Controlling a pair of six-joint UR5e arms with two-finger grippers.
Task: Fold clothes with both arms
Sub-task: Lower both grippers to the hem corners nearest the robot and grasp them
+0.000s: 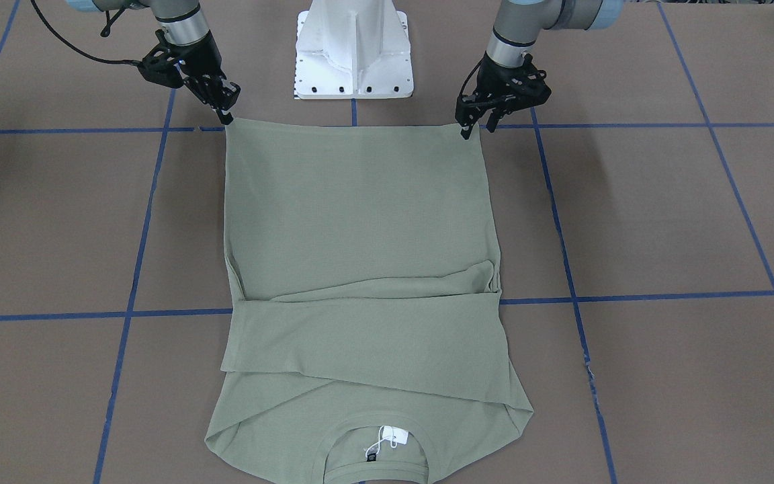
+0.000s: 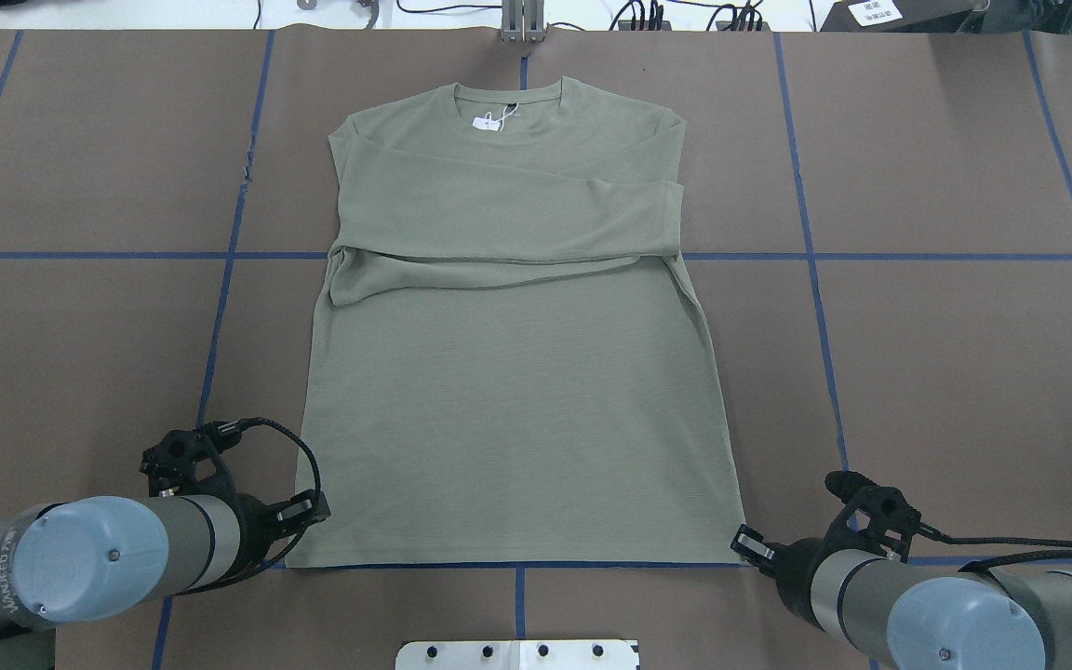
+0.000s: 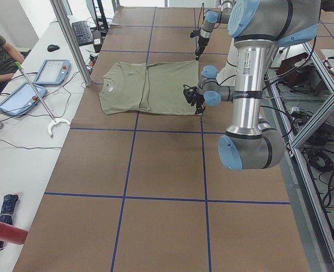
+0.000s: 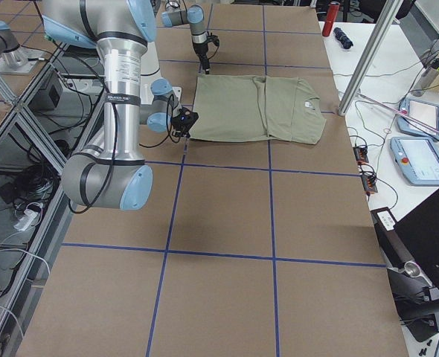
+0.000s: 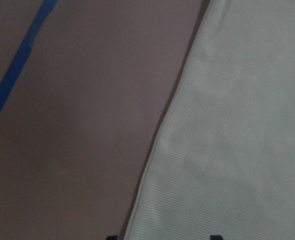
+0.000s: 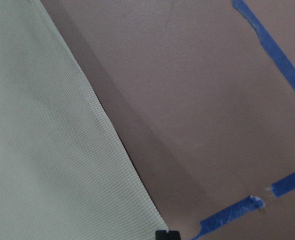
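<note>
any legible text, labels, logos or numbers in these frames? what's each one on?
Nothing reads cleanly.
Lettering on the left arm joint, overhead view: blurred, unreadable.
White hang tag at the shirt collar: no legible print.
Black label at the collar: too small.
Sticker on the left arm's tube: too small.
White sign beyond the table's far edge: blurred.

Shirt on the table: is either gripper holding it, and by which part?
The right gripper looks shut on the shirt at one hem corner. The left gripper straddles the other hem corner, jaws apart, holding nothing.
</note>
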